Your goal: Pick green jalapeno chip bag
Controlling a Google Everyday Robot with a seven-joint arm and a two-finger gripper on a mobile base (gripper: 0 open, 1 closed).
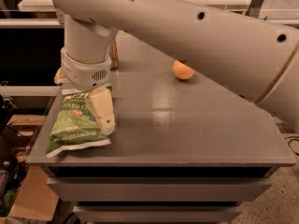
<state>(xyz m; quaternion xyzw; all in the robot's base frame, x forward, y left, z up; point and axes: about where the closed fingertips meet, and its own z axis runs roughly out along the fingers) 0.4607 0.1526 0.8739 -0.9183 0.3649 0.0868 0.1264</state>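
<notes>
In the camera view, the gripper [102, 112] hung low over the left side of the tabletop [196, 125], right above the right edge of the green jalapeno chip bag [74, 127]. It was wide open, though its thick white wrist [86, 66] blocked much of it. The bag lay flat near the front left corner, its far end hidden under the wrist and only part of its white lettering legible. The wrist half covered a brownish thing [113, 55] at the far left edge, too hidden to name. An orange [182, 71] sat well apart from the bag toward the far right, its top cut off by the big white arm [210, 36], which crossed the upper frame and masked the far edge. A cardboard box [35, 199] showed below the front left corner.
</notes>
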